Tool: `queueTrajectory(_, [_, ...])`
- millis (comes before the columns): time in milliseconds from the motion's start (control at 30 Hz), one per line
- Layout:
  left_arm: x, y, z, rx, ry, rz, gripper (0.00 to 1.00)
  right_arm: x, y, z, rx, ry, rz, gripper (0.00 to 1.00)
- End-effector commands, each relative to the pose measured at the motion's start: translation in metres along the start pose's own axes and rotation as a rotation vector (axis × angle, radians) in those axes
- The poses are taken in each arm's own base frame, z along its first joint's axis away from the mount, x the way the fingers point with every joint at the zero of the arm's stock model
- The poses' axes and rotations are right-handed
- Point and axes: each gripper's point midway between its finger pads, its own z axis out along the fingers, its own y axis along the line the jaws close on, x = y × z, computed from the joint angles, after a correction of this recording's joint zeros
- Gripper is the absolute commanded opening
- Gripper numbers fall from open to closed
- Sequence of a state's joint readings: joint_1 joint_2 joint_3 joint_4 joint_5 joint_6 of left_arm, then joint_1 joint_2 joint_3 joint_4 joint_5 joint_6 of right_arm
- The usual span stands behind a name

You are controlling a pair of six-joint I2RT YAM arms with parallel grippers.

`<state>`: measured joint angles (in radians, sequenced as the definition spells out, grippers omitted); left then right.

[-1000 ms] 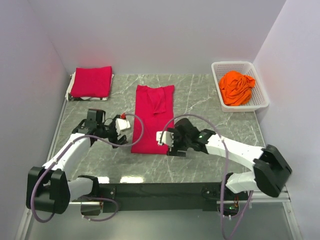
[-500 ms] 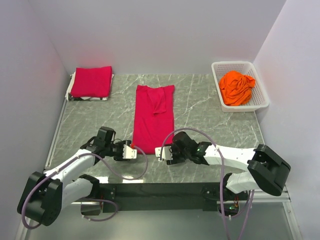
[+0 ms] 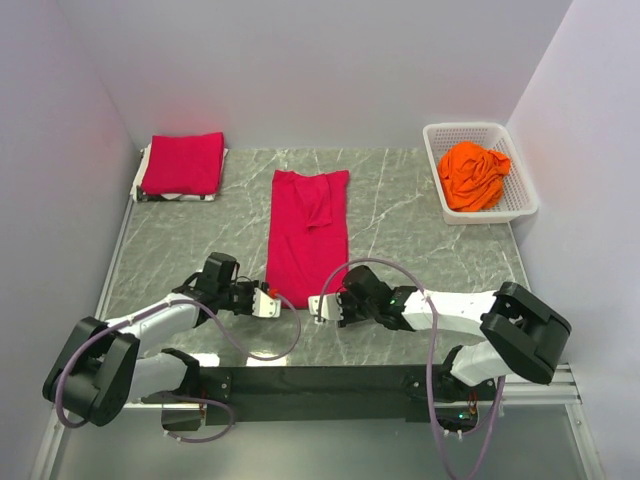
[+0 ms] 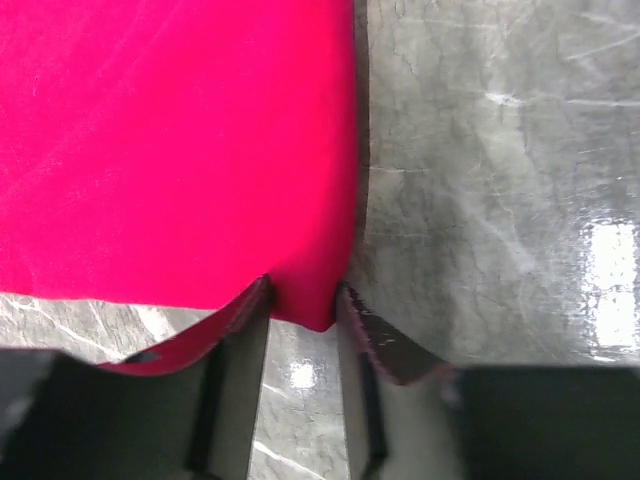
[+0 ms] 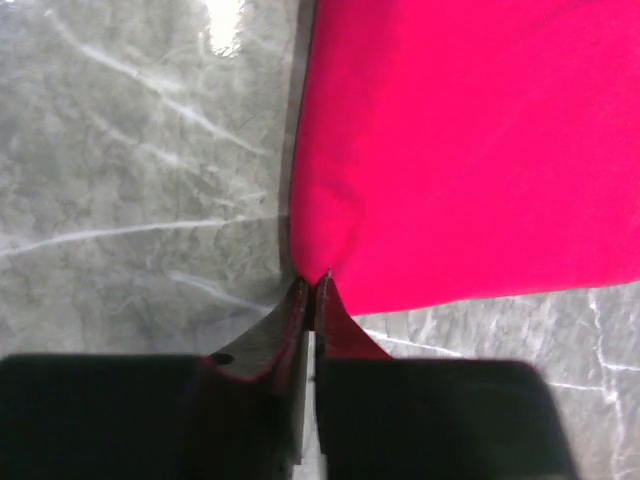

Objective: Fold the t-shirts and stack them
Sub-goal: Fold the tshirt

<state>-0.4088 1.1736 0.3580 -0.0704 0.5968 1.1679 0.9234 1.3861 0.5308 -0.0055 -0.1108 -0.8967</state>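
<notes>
A crimson t-shirt (image 3: 308,235), folded into a long strip, lies at the table's middle. My left gripper (image 3: 265,302) sits at its near left corner. In the left wrist view the jaws (image 4: 303,295) are partly closed, with a gap still showing. The cloth corner (image 4: 310,305) pokes between the fingers (image 4: 375,340). My right gripper (image 3: 320,308) is at the near right corner. Its jaws (image 5: 313,285) are shut, pinching the puckered cloth corner (image 5: 330,240). A folded crimson t-shirt (image 3: 183,163) rests at the back left. An orange t-shirt (image 3: 472,175) lies crumpled in the basket.
The white lattice basket (image 3: 522,195) stands at the back right by the right wall. The folded stack at the back left sits close to the left wall. Grey marble tabletop (image 3: 420,240) surrounds the strip. Both arms lie low along the near edge.
Both grippers dropped back from the strip's sides to its near corners and narrowed. The right one has closed on its corner. The left one has come in round its corner.
</notes>
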Motion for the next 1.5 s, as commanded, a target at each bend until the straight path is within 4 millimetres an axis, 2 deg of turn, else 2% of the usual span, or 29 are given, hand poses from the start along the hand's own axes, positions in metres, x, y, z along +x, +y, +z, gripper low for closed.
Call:
queueTrajectory(0, [0.010, -0.007, 0.002, 0.027, 0.039, 0.009, 0.37, 0.007, 0.002, 0.004, 0.000, 0.035, 0.006, 0.00])
queueTrajectory(133, [0.006, -0.005, -0.001, 0.035, 0.036, 0.010, 0.17, 0.001, -0.003, -0.002, 0.019, 0.019, 0.026, 0.00])
queueTrajectory(167, [0.004, -0.005, -0.002, 0.041, 0.031, 0.007, 0.15, -0.002, -0.005, -0.005, 0.017, 0.021, 0.039, 0.00])
queueTrajectory(233, [-0.007, -0.006, -0.008, 0.064, 0.006, 0.006, 0.07, -0.011, -0.009, -0.014, 0.023, -0.002, 0.085, 0.00])
queueTrajectory(333, [-0.030, 0.000, -0.017, 0.064, -0.047, 0.012, 0.02, -0.025, -0.013, -0.030, 0.024, -0.040, 0.139, 0.00])
queueTrajectory(367, [-0.034, -0.007, -0.021, 0.093, -0.050, -0.001, 0.02, -0.025, -0.010, -0.035, 0.011, -0.038, 0.152, 0.00])
queueTrajectory(433, [-0.045, -0.007, -0.027, 0.095, -0.078, 0.014, 0.02, -0.034, -0.009, -0.047, 0.010, -0.073, 0.165, 0.00])
queueTrajectory(467, [-0.049, -0.017, -0.032, 0.128, -0.081, 0.012, 0.01, -0.035, -0.002, -0.052, -0.010, -0.071, 0.162, 0.00])
queueTrajectory(533, [-0.058, -0.025, -0.040, 0.163, -0.104, 0.009, 0.01, -0.036, 0.010, -0.063, -0.058, -0.070, 0.172, 0.00])
queueTrajectory(567, [-0.065, -0.027, -0.046, 0.167, -0.119, 0.016, 0.01, -0.040, 0.009, -0.067, -0.068, -0.075, 0.177, 0.00])
queueTrajectory(600, [-0.067, -0.040, -0.052, 0.212, -0.116, -0.013, 0.01, -0.040, 0.012, -0.069, -0.080, -0.068, 0.189, 0.00])
queueTrajectory(667, [-0.085, -0.042, -0.066, 0.214, -0.165, 0.004, 0.01, -0.042, 0.018, -0.076, -0.109, -0.084, 0.186, 0.00])
queueTrajectory(700, [-0.087, -0.056, -0.073, 0.258, -0.164, -0.023, 0.01, -0.045, 0.020, -0.080, -0.115, -0.099, 0.185, 0.00])
queueTrajectory(767, [-0.099, -0.058, -0.086, 0.243, -0.194, 0.004, 0.01, -0.054, 0.025, -0.095, -0.134, -0.149, 0.187, 0.00])
queueTrajectory(933, [-0.113, -0.068, -0.106, 0.251, -0.212, -0.031, 0.01, -0.076, 0.040, -0.131, -0.127, -0.263, 0.133, 0.00])
queueTrajectory(1067, [-0.120, -0.077, -0.115, 0.298, -0.218, -0.081, 0.01, -0.081, 0.034, -0.138, -0.104, -0.267, 0.141, 0.00])
queueTrajectory(1133, [-0.122, -0.074, -0.117, 0.291, -0.216, -0.090, 0.01, -0.080, 0.029, -0.137, -0.086, -0.258, 0.128, 0.00])
queueTrajectory(1233, [-0.124, -0.050, -0.116, 0.204, -0.189, -0.118, 0.01, -0.081, 0.015, -0.137, -0.044, -0.240, 0.102, 0.00])
queueTrajectory(1367, [-0.129, -0.027, -0.115, 0.194, -0.190, -0.155, 0.01, -0.083, -0.017, -0.140, 0.008, -0.242, 0.097, 0.00])
queueTrajectory(1433, [-0.134, -0.007, -0.117, 0.165, -0.208, -0.159, 0.01, -0.075, -0.033, -0.136, 0.010, -0.217, 0.123, 0.00])
queueTrajectory(1467, [-0.130, 0.000, -0.116, 0.178, -0.221, -0.209, 0.01, -0.080, -0.039, -0.141, -0.004, -0.231, 0.118, 0.00])
